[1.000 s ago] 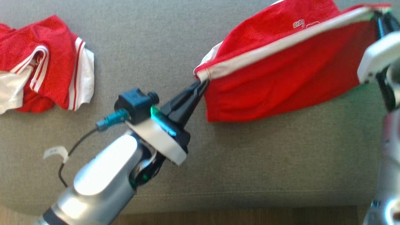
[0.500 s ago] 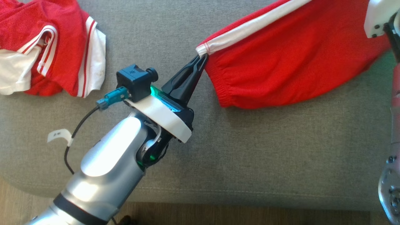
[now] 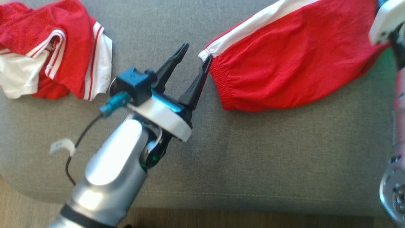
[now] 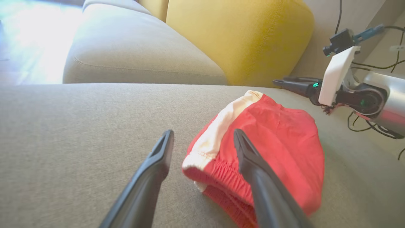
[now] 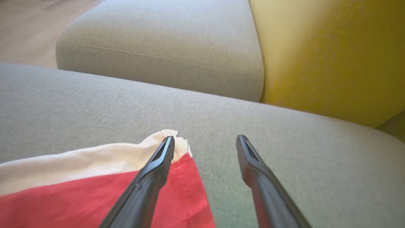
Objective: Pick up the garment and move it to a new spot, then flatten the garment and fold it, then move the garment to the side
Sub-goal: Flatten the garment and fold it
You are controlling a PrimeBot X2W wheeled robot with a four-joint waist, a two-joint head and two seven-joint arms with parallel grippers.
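I have my left gripper spread wide and holding nothing, one finger right at the white-striped waistband corner of the red shorts, which lie on the grey cushion. My right gripper is spread and empty too, one finger over the shorts' far corner.

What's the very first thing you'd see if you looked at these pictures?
Bright red shorts with a white stripe lie on the grey sofa cushion, right of the middle in the head view. The left gripper stands open at their waistband corner. Another crumpled red and white garment sits at the cushion's far left.
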